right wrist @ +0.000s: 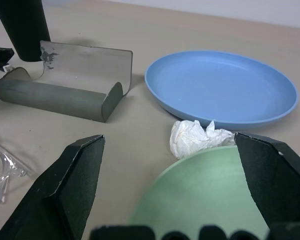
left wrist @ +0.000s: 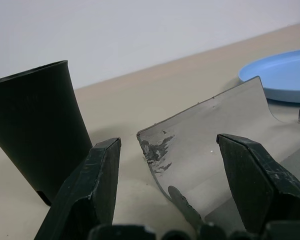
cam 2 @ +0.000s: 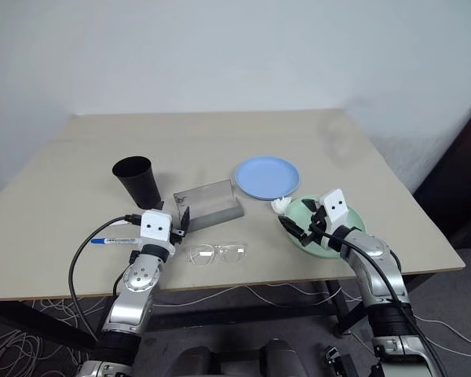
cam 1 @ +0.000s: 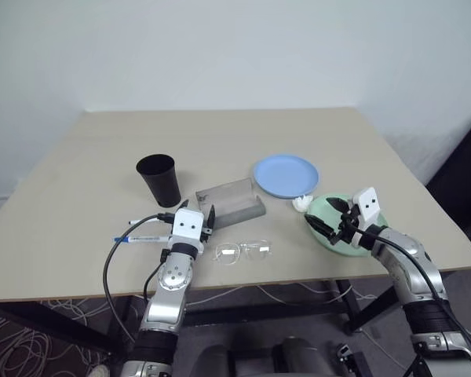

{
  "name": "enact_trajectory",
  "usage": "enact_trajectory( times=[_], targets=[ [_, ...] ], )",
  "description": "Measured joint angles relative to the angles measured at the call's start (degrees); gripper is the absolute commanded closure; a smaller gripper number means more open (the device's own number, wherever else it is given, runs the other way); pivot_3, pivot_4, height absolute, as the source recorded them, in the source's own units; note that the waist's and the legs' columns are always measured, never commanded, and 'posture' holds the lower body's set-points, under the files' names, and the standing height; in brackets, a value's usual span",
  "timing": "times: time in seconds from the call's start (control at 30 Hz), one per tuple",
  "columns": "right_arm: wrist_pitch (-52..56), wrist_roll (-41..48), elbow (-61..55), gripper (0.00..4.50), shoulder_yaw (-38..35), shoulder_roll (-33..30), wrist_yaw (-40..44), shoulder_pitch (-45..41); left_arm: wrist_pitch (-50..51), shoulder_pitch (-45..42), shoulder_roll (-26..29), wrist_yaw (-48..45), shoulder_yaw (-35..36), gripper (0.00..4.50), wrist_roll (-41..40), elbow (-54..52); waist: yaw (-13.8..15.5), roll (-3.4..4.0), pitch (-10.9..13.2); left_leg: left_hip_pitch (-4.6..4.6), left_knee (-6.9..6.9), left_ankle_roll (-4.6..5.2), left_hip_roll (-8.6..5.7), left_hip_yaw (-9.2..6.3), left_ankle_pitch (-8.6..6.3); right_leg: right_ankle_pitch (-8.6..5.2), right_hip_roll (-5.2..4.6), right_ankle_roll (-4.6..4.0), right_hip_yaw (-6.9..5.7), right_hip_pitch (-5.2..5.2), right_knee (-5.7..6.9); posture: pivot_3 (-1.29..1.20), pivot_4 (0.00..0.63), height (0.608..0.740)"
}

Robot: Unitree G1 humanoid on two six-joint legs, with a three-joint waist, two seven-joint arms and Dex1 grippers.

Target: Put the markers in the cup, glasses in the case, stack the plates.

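Note:
The black cup stands upright at the left of the table. Right of it lies the grey case, open, its lid raised. My left gripper hovers open just short of the case's near left end, holding nothing; its fingers frame the lid. The clear glasses lie near the front edge, right of that wrist. A blue-capped marker and a second white marker lie left of the left arm. My right gripper is open over the mint green plate. The light blue plate lies beyond.
A small white tissue wad sits between the two plates, touching the green one's rim. A black cable loops from the left wrist over the markers. The tan table ends close in front of both arms.

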Motion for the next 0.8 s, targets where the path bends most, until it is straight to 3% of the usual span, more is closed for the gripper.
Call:
enact_trajectory(
  times=[0.8],
  targets=[
    [1.57, -0.24, -5.57, 0.00, 0.42, -0.29, -2.10, 2.69, 0.11, 0.96, 0.74, -1.19, 0.53, 1.28, -0.35, -0.83, 0.01, -0.01, 0.00, -0.01, 0.00, 0.00, 0.00, 0.00, 0.00, -0.01, -0.01, 0.00, 0.00, 0.00, -0.03, 0.00, 0.000, 0.740]
  ],
)
